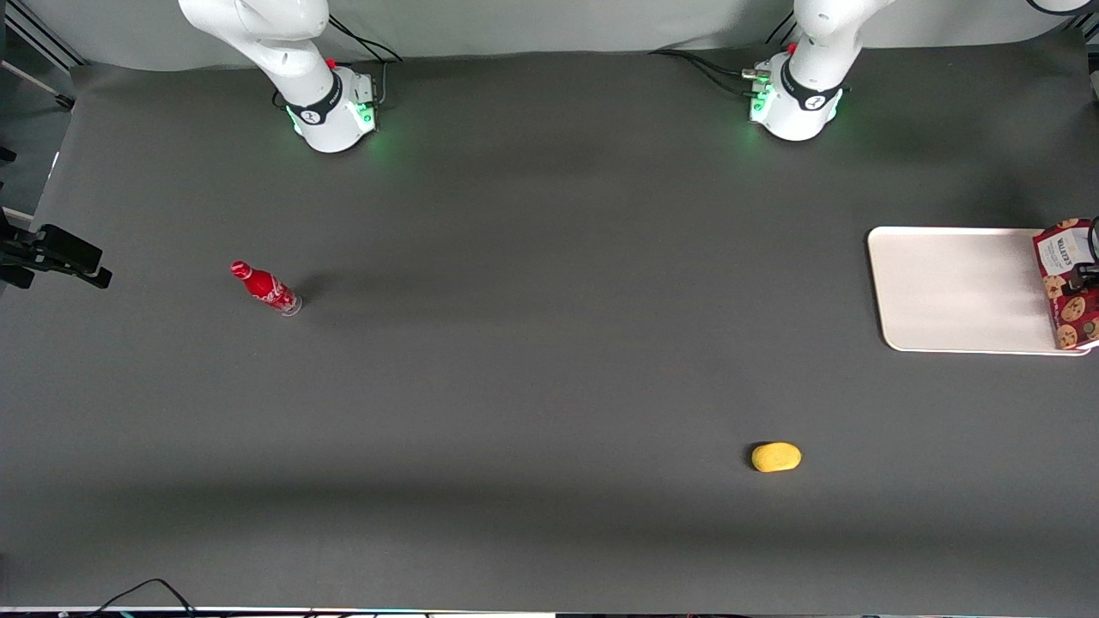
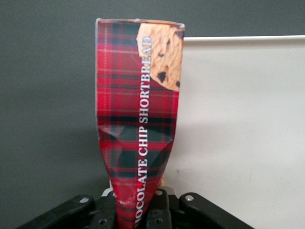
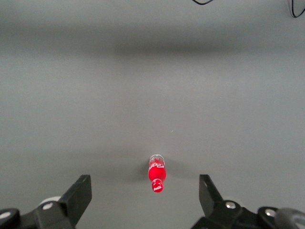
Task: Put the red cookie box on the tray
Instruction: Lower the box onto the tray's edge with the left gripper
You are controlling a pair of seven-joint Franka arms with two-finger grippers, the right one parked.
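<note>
The red cookie box (image 1: 1067, 283) is a slim tartan box with cookie pictures. It is held at the tray's (image 1: 953, 287) end nearest the working arm's end of the table, at the very edge of the front view. My left gripper (image 1: 1080, 276) is shut on it and mostly cut off by that edge. In the left wrist view the gripper (image 2: 140, 212) pinches one end of the box (image 2: 138, 109), which is dented there. The box's other end lies over the tray's (image 2: 238, 124) rim, with off-white tray to one side and dark table to the other.
A small red bottle (image 1: 266, 288) stands on the dark table toward the parked arm's end; it also shows in the right wrist view (image 3: 157, 175). A yellow oval object (image 1: 776, 457) lies nearer the front camera than the tray.
</note>
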